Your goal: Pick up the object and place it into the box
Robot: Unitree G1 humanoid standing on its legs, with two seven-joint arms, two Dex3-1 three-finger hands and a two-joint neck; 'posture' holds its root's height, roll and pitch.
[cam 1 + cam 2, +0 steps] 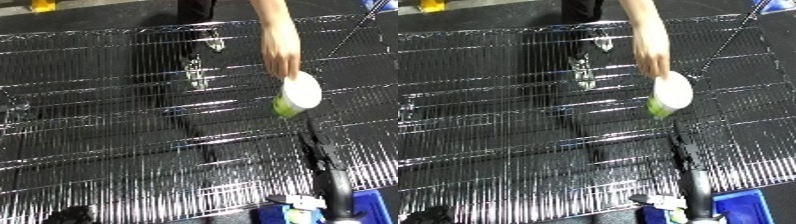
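We see a person's hand (281, 52) reaching down from the top edge and holding a green cup (296, 95) with a white lid over the wire shelf (107, 125). Our right arm (333, 187) rises at the lower right, beside a blue bin (749, 207); we cannot tell how its fingers stand.

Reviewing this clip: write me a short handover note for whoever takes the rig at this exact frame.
Robot hands: neither is clearly visible, so their state is unknown.
Object: a white-lidded green container, tilted, held by a person's hand above the wire-mesh shelf.
Bin: a blue bin shows at the lower right edge.
Done: nothing by the robot; the container is not in the bin.
Left: once the container is released, pick it up and place it into the bin.
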